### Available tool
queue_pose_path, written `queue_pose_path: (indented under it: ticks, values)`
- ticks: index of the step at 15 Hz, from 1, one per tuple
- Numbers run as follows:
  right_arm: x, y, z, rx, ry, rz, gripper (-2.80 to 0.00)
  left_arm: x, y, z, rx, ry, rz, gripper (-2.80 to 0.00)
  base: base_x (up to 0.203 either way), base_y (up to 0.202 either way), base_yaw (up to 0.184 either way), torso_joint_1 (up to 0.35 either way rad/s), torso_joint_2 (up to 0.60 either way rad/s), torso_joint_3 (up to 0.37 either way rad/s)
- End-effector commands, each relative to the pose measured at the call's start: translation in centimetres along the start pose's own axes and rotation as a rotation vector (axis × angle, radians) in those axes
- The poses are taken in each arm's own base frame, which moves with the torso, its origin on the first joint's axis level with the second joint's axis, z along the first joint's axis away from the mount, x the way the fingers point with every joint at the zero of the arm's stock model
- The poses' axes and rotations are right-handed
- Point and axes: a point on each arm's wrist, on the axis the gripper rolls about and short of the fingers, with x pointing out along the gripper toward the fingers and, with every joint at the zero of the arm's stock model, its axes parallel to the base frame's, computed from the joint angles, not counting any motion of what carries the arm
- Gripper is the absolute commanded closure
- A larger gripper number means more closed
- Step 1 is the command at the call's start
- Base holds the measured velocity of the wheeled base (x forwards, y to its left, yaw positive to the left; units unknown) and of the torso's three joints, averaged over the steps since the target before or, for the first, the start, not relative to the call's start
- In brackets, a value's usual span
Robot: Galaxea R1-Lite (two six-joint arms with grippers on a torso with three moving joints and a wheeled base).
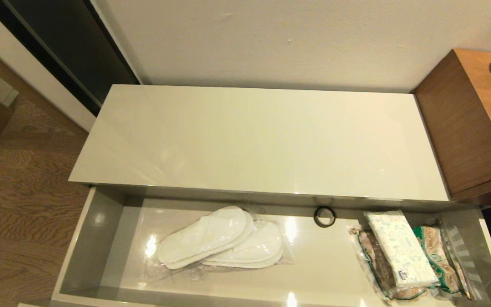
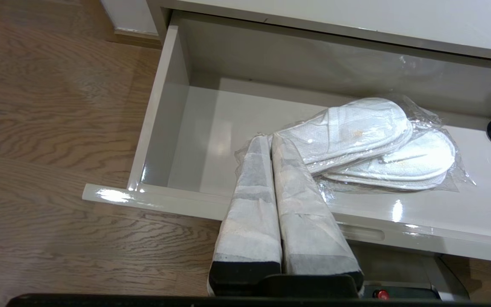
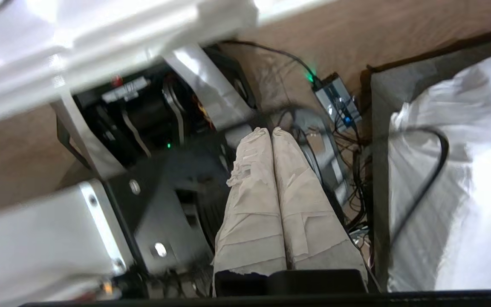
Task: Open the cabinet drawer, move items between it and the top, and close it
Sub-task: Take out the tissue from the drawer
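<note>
Open cabinet drawer (image 1: 100, 238): wrapped slippers (image 1: 222, 238), light, floppy, slippery film; I would grip mid-stack. My left end effector (image 2: 270, 137) and right end effector (image 3: 271, 131) pinched closed, empty.

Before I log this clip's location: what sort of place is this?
Probably a hotel room: wrapped white slippers and a tissue pack lie in the open cabinet drawer, and bed linen shows nearby.
</note>
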Motion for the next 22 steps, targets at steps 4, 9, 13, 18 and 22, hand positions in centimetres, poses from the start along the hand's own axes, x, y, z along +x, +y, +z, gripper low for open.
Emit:
queue_pose_path:
  ticks: [4, 9, 13, 18, 22]
  values:
    - [1.8, -1.2, -7.0, -0.176, -0.272, 0.053, 0.00, 0.0, 0.0, 0.0, -0.002, 0.001, 0.001, 0.00, 0.000, 0.000, 0.000, 0.000, 0.00, 0.000]
    - [8.6, 0.1, -4.6, -0.346, -0.892, 0.040, 0.00, 0.0, 0.0, 0.0, -0.002, 0.001, 0.000, 0.00, 0.000, 0.000, 0.000, 0.000, 0.00, 0.000]
    - [9.6, 0.7, -3.8, -0.344, -1.100, 0.141, 0.00, 0.0, 0.0, 0.0, -0.002, 0.001, 0.000, 0.00, 0.000, 0.000, 0.000, 0.000, 0.00, 0.000]
    - [11.3, 0.5, -5.0, -0.318, -0.871, 0.187, 0.00, 0.0, 0.0, 0.0, -0.001, 0.001, 0.000, 0.00, 0.000, 0.000, 0.000, 0.000, 0.00, 0.000]
    - [11.3, 0.5, -5.0, -0.318, -0.871, 0.187, 0.00, 0.0, 0.0, 0.0, -0.001, 0.001, 0.000, 0.00, 0.000, 0.000, 0.000, 0.000, 0.00, 0.000]
